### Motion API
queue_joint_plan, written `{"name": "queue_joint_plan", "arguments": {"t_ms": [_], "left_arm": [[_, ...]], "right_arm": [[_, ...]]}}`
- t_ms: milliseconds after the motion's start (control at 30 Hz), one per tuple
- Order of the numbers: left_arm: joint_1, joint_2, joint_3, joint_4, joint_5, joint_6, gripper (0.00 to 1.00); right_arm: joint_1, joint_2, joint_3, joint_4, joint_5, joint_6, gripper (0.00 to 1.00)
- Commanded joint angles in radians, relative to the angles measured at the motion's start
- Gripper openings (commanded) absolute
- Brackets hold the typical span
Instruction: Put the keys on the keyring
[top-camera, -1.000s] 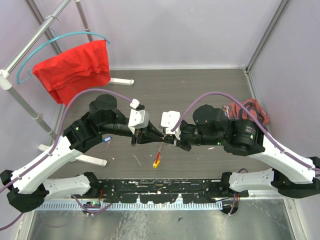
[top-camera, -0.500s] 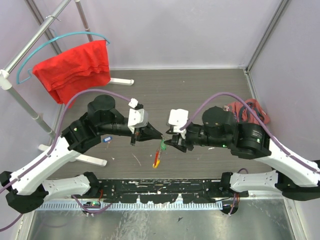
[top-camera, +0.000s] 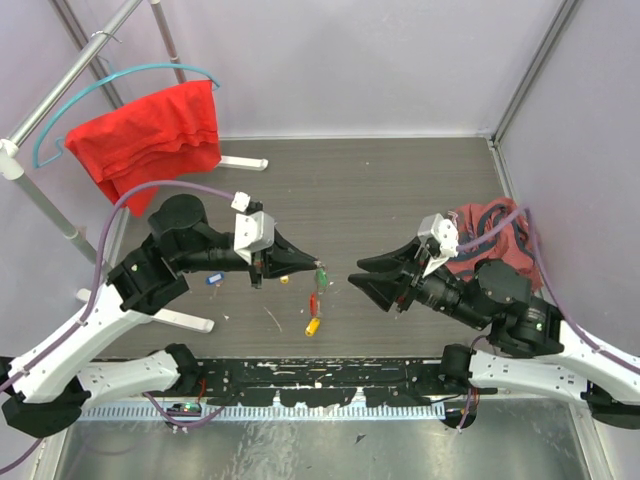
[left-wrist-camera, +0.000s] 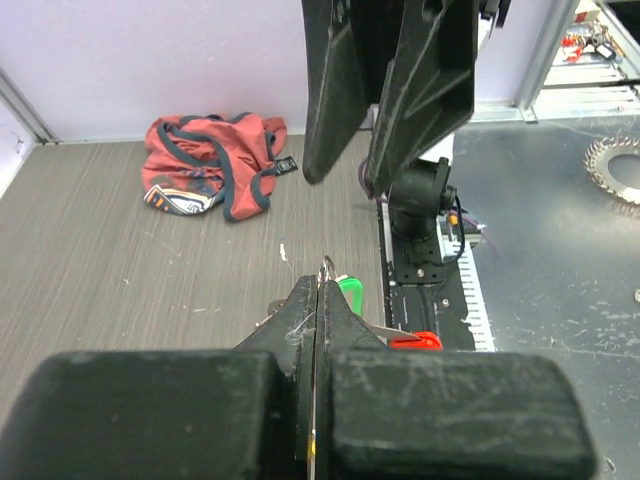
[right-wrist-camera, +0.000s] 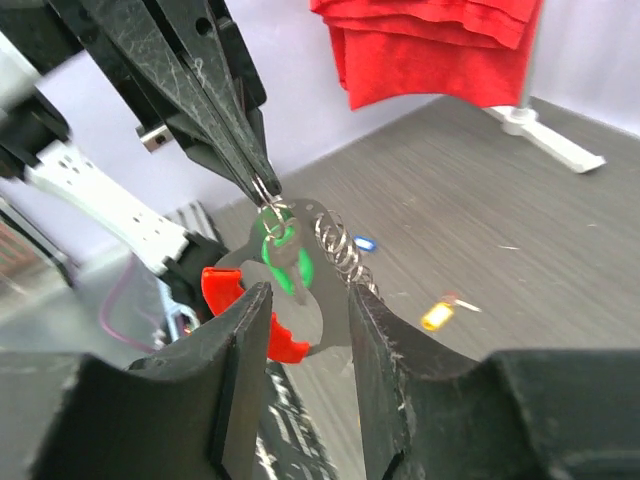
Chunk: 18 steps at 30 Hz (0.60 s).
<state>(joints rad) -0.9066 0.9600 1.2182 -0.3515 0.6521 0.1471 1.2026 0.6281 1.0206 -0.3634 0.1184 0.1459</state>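
Observation:
My left gripper (top-camera: 312, 262) is shut on the thin metal loop of the keyring (right-wrist-camera: 300, 215), which hangs from its tips above the table. A green-tagged key (right-wrist-camera: 285, 258) dangles on the loop, with the red bar (right-wrist-camera: 228, 300) lower down and a coiled wavy stretch (right-wrist-camera: 340, 245) beside it. In the left wrist view the jaws (left-wrist-camera: 322, 285) stand pressed together, the green tag (left-wrist-camera: 350, 294) and red bar (left-wrist-camera: 415, 341) just past them. My right gripper (top-camera: 357, 272) is open, a short way right of the keyring, touching nothing. On the table lie a yellow key (top-camera: 312, 326) and a blue key (top-camera: 213, 279).
A red cloth (top-camera: 150, 135) hangs on a blue hanger from the rack at the back left; the rack's white foot (top-camera: 240, 162) rests on the table. A crumpled red garment (top-camera: 490, 232) lies at the right. A black rail (top-camera: 320, 378) runs along the near edge.
The right gripper has opened, let go of the keyring and drawn back to the right. The left gripper has closed fully on the loop and moved slightly left with it.

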Motion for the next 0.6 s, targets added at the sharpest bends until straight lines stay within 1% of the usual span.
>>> {"name": "queue_joint_plan", "arguments": {"t_ms": [0,100,267,367,467,567], "left_arm": [[0.004,-0.031,-0.021,0.085,-0.023,-0.064,0.0],[0.003,-0.042,-0.027,0.104,-0.039,-0.115,0.0],[0.005,-0.065,-0.041,0.122,-0.059,-0.181,0.0],[0.004,-0.076,-0.043,0.121,-0.06,-0.194,0.0],[0.005,-0.081,-0.037,0.115,-0.063,-0.196,0.0],[0.004,-0.087,-0.029,0.115,-0.067,-0.2,0.0]], "right_arm": [[0.005,-0.036,-0.122,0.39,-0.002,0.263,0.44],[0.004,-0.003,-0.154,0.512,-0.042,0.328,0.46],[0.004,0.052,-0.153,0.613,-0.047,0.39,0.46],[0.004,0.068,-0.14,0.613,-0.025,0.4,0.46],[0.005,0.079,-0.129,0.613,-0.038,0.4,0.46],[0.004,0.083,-0.119,0.602,-0.051,0.408,0.41]]}}
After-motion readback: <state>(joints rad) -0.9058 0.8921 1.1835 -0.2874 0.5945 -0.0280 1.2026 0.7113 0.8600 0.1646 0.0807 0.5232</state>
